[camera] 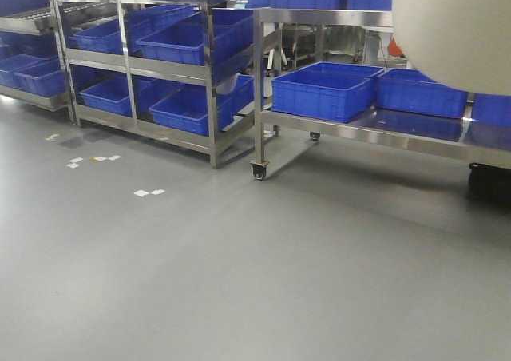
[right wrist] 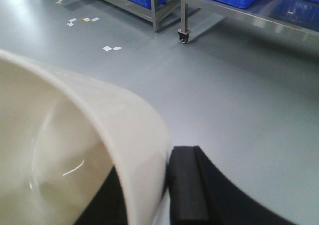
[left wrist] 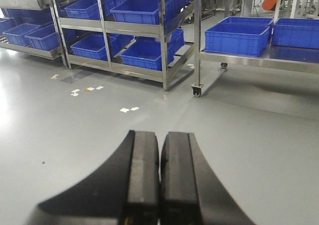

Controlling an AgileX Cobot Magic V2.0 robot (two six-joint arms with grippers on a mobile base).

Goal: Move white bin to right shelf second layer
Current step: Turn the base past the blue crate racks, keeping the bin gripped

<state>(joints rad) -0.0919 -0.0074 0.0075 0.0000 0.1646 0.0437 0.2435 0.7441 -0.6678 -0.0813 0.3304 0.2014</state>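
In the right wrist view, the right gripper (right wrist: 149, 185) was clamped on the wall of the white bin (right wrist: 75, 150), with one black finger (right wrist: 187, 185) outside the rim and the other showing dark on the inner side. The bin was held in the air over the grey floor (camera: 239, 281); in the front view it filled the upper right corner, close to the camera. The left gripper (left wrist: 159, 180) hung over bare floor with its fingers pressed together on nothing.

The pickup looked finished and the carry was under way. The steel racks (camera: 211, 97), loaded with blue crates (camera: 180, 45), stood well apart from the bin across open floor, and the wheeled steel table (camera: 383, 129) stood to their right. Which level was the right shelf second layer could not be told from here. By my judgement most of the task remained: the approach, setting the bin on the rollers, and letting go
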